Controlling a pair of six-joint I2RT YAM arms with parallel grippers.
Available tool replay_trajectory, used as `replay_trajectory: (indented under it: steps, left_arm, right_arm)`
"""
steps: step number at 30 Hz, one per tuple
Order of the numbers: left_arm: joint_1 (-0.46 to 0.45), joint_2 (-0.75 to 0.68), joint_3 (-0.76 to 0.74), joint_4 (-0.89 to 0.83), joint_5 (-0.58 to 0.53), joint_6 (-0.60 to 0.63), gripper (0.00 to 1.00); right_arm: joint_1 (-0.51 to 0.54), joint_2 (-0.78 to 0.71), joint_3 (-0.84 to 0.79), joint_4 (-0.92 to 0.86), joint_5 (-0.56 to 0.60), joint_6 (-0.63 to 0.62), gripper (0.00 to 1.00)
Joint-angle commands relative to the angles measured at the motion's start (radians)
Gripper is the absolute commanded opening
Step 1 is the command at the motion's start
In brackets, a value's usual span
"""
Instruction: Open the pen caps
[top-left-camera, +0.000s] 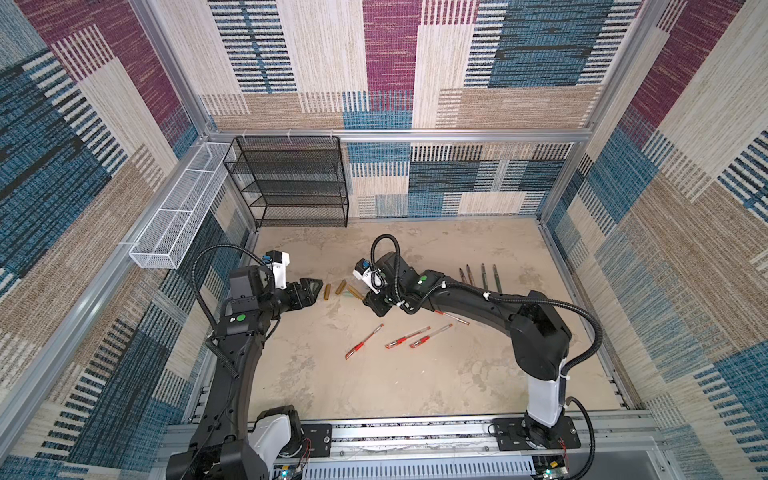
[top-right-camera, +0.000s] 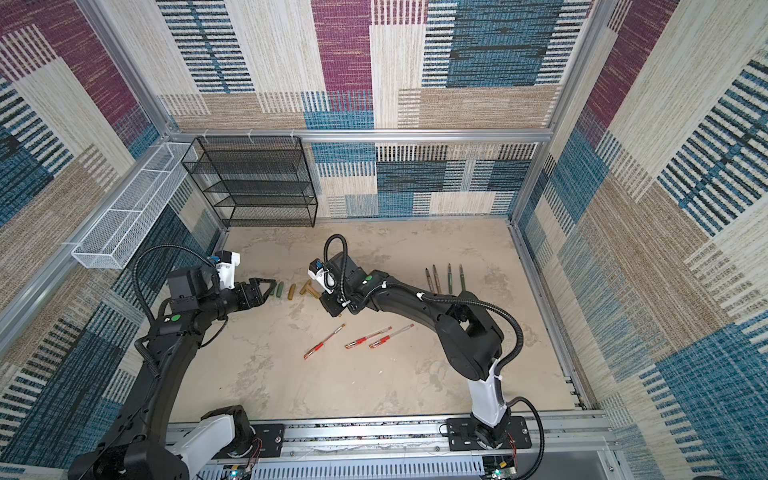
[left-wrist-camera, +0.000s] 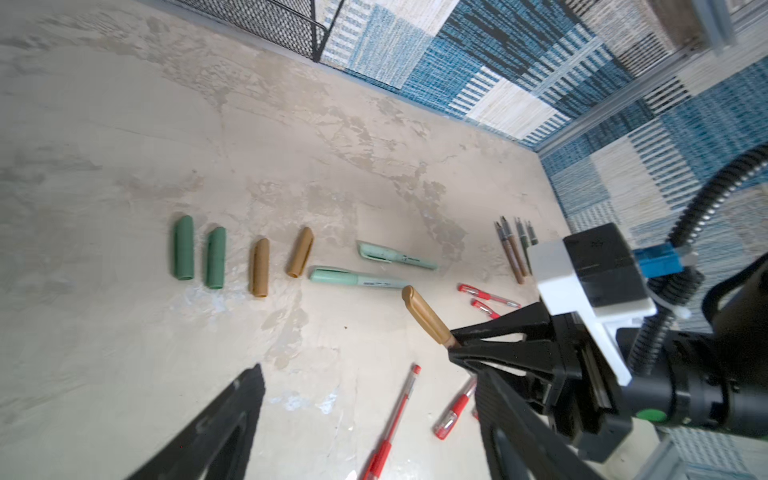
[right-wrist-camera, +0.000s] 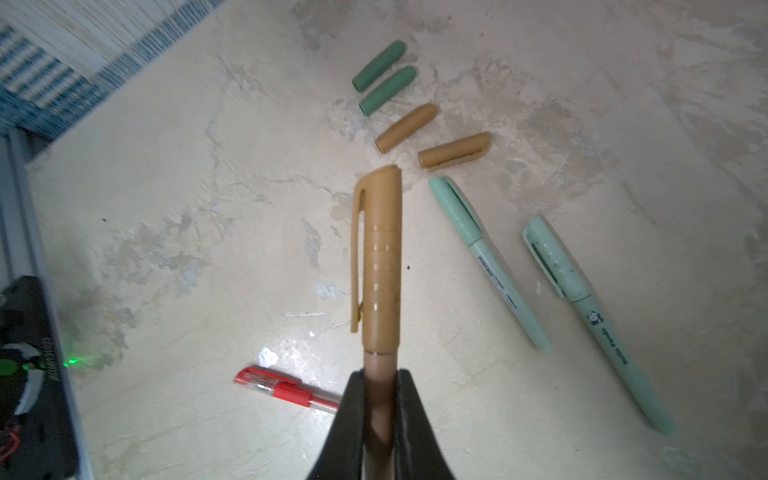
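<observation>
My right gripper (right-wrist-camera: 379, 376) is shut on the barrel of a golden brown pen, just below its cap (right-wrist-camera: 380, 257), which is still on. The pen is held above the table, and its capped end (left-wrist-camera: 424, 313) points toward my left gripper (left-wrist-camera: 370, 374). That gripper hangs open and empty a short way off. Two dark green caps (left-wrist-camera: 183, 247) and two golden brown caps (left-wrist-camera: 259, 268) lie loose in a row. Beside them lie two capped mint pens (left-wrist-camera: 357, 277). In both top views the grippers (top-left-camera: 316, 286) (top-left-camera: 366, 298) face each other across the row.
Several red capped pens (top-left-camera: 405, 337) lie scattered toward the front. Bare pen barrels (top-left-camera: 478, 276) lie in a row on the right. A black mesh rack (top-left-camera: 291, 183) stands at the back wall. A white mesh basket (top-left-camera: 178, 212) hangs on the left rail.
</observation>
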Motion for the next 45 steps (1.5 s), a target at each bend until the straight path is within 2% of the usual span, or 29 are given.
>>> replay_trajectory:
  steps: [1, 4, 10, 15, 19, 22, 31, 33, 37, 39, 42, 45]
  left_arm:
    - [-0.002, 0.007, -0.024, 0.101, 0.142, -0.123, 0.82]
    - [-0.007, 0.008, -0.053, 0.138, 0.178, -0.161, 0.81]
    - [-0.023, 0.015, -0.094, 0.212, 0.229, -0.219, 0.76]
    - [-0.037, 0.029, -0.105, 0.244, 0.252, -0.243, 0.71]
    - [-0.059, 0.027, -0.117, 0.257, 0.271, -0.249, 0.63]
    - [-0.064, 0.028, -0.115, 0.257, 0.269, -0.265, 0.50]
    - [-0.074, 0.019, -0.118, 0.259, 0.260, -0.256, 0.01]
    - [-0.074, 0.015, -0.121, 0.258, 0.255, -0.247, 0.00]
    - [-0.074, 0.017, -0.113, 0.252, 0.259, -0.249, 0.00]
    - [-0.074, 0.014, -0.118, 0.255, 0.253, -0.244, 0.00]
    - [-0.074, 0.017, -0.115, 0.252, 0.258, -0.243, 0.00]
    - [-0.074, 0.014, -0.116, 0.248, 0.255, -0.241, 0.00]
  right_arm:
    - [0.010, -0.066, -0.080, 0.265, -0.068, 0.156, 0.09]
    - [0.023, -0.107, -0.154, 0.390, -0.074, 0.218, 0.08]
    - [0.077, -0.128, -0.218, 0.501, -0.057, 0.259, 0.08]
    - [0.110, -0.110, -0.197, 0.510, -0.057, 0.262, 0.08]
    - [0.118, -0.100, -0.187, 0.523, -0.055, 0.267, 0.08]
    - [0.128, -0.090, -0.166, 0.499, -0.036, 0.261, 0.08]
    - [0.132, -0.060, -0.140, 0.475, -0.007, 0.254, 0.08]
    - [0.133, -0.047, -0.130, 0.464, -0.025, 0.252, 0.11]
    - [0.134, -0.035, -0.124, 0.452, -0.025, 0.252, 0.24]
    - [0.133, -0.019, -0.120, 0.450, -0.025, 0.252, 0.25]
    - [0.134, 0.010, -0.083, 0.412, -0.045, 0.251, 0.22]
    - [0.133, -0.007, -0.115, 0.445, -0.031, 0.258, 0.10]
